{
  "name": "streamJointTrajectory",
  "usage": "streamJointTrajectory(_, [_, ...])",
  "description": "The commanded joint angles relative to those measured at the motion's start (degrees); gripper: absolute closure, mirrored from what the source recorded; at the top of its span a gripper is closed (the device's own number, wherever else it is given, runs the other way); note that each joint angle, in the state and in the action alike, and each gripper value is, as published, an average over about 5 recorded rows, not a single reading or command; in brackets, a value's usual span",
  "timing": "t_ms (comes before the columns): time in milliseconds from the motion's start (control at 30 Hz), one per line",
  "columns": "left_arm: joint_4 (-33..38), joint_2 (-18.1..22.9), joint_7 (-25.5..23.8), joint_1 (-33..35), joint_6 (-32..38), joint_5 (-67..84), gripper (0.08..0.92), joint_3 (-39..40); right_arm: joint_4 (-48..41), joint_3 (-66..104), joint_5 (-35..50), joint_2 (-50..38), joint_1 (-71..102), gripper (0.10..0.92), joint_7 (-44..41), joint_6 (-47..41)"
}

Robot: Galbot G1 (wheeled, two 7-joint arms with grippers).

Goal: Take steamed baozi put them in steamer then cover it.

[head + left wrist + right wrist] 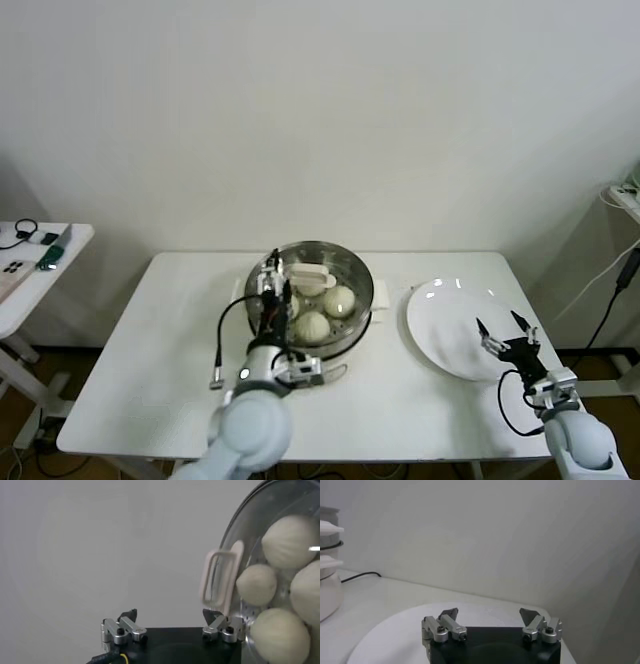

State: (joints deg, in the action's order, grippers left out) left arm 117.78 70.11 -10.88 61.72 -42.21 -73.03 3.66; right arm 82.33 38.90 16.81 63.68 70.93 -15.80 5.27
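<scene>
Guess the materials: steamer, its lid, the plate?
Steamer: looks like polished stainless steel, with mirror-like reflections and a perforated floor visible in the left wrist view. Lid: probably clear glass, since the baozi show through it; its pale handle looks like matte plastic. Plate: glossy white, with light glints on the rim; ceramic or melamine, can't tell which.

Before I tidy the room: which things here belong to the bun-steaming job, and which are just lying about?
Belongs to the job:
- steamed baozi, in the steamer
- steamer
- glass lid with white handle, on the steamer
- white plate, no buns on it

Lying about:
- side table with small dark items
- cables by the wall
</scene>
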Motion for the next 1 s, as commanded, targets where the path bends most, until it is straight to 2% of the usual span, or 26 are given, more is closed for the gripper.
streamJointTrajectory(33, [9.44,-3.58,13.42,11.11,9.95,23.98,0.177,-14.55,0.21,0.13,0.04,-0.1,0.11,0.203,-0.24,0.33])
streamJointTrajectory(200, [9.23,-0.19,18.52,16.5,20.55,42.24,0.177,-25.89,1.1,0.25,0.41,-0.3,0.73,0.203,-0.3,0.56])
streamJointTrajectory(367, [4.92,4.72,19.56,22.21,37.26,55.23,0.177,-35.65,2.54,0.3,1.11,-0.85,1.94,0.203,-0.15,1.4])
streamJointTrajectory(500, [0.62,9.69,19.02,25.29,45.23,65.6,0.177,-40.79,4.18,0.25,1.77,-0.92,3.49,0.203,0.13,2.53])
streamJointTrajectory(767, [-7.18,13.61,16.62,28.66,52.37,74.9,0.177,-45.04,8.54,0.39,3.43,-0.04,7.71,0.203,0.53,3.71])
streamJointTrajectory(1000, [-10.33,14.56,15.6,29.15,52.61,76.93,0.177,-46.06,9.46,0.49,4.07,0.97,9.23,0.203,0.74,5.02])
